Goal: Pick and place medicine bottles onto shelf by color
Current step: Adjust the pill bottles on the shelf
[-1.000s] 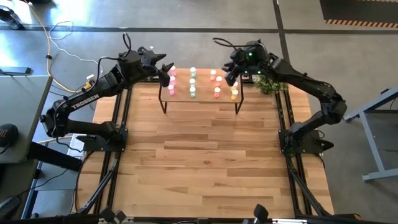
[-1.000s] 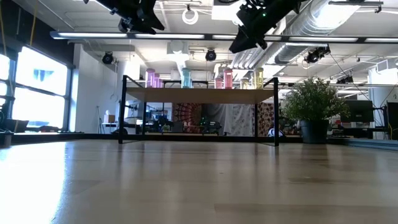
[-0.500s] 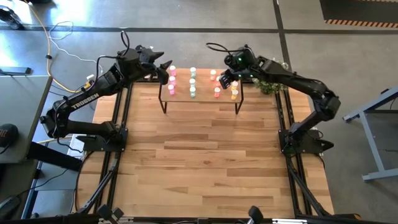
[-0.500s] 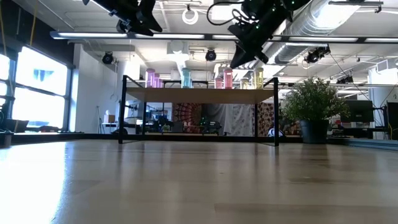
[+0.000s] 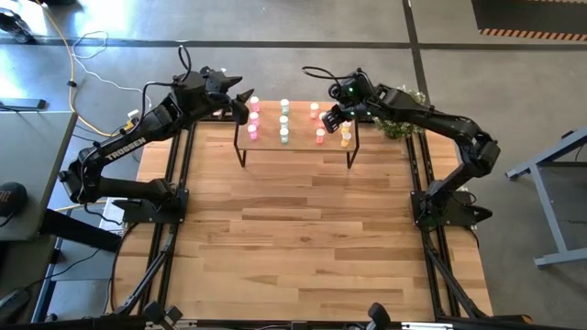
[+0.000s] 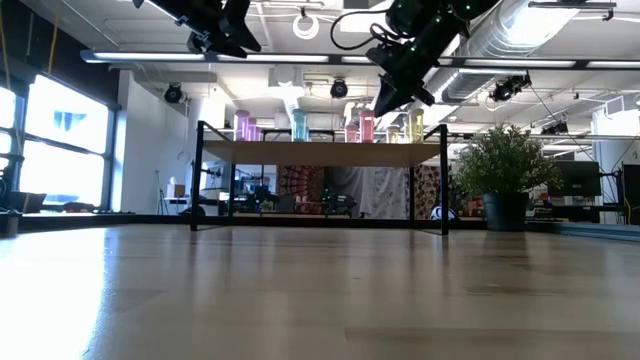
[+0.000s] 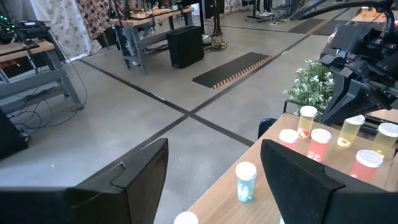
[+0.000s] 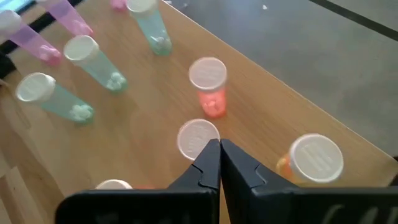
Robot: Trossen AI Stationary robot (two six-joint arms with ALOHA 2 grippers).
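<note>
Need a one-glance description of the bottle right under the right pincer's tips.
Find the shelf at the table's far edge, with bottles in colour columns: pink, green, red-orange, yellow. The right pincer, shut, hangs over the red-orange column. The bottle just beyond its tips is a red-orange bottle, between two other red-orange ones.

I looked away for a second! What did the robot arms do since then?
The right gripper came down over the shelf and shut its fingers, empty, above the red-orange bottles. The left gripper stayed open by the shelf's left end, and the bottles stayed put.
</note>
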